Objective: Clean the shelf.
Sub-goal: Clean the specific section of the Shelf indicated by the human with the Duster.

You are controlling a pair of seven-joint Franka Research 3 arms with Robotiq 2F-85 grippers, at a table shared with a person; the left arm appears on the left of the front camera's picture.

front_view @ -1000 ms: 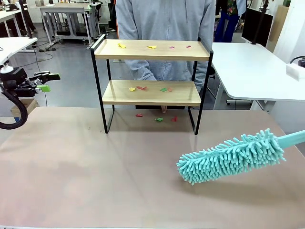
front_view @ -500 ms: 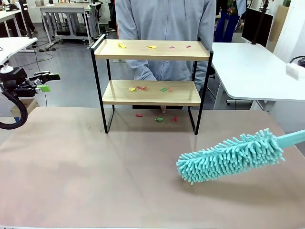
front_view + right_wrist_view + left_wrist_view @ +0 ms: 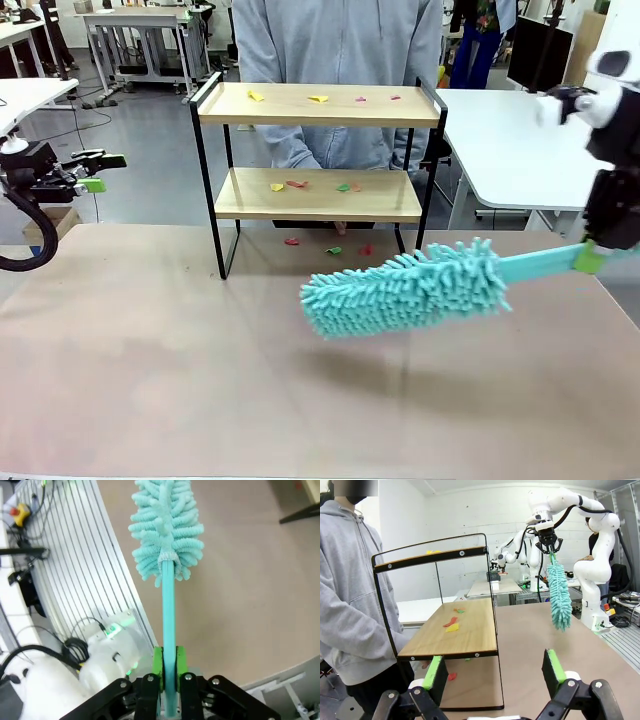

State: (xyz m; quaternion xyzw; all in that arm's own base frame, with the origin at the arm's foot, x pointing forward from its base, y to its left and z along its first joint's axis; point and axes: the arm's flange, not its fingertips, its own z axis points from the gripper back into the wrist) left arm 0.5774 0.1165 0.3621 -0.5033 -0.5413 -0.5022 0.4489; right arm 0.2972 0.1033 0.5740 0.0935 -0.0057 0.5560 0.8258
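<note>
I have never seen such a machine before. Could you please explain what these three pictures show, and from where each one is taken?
This is a robot with two white arms at a brown table. The front view looks across the table at a person in a grey hoodie, who stands behind a small two-tier shelf. The other two views come from cameras on the wrists, and each looks along that arm's own two fingers. The right gripper is shut on the handle of a fluffy turquoise duster, which it holds above the table in front of the shelf. The left gripper is open, holds nothing and hangs off to the left side. Small coloured scraps lie on both boards of the shelf and on the table under it.
</note>
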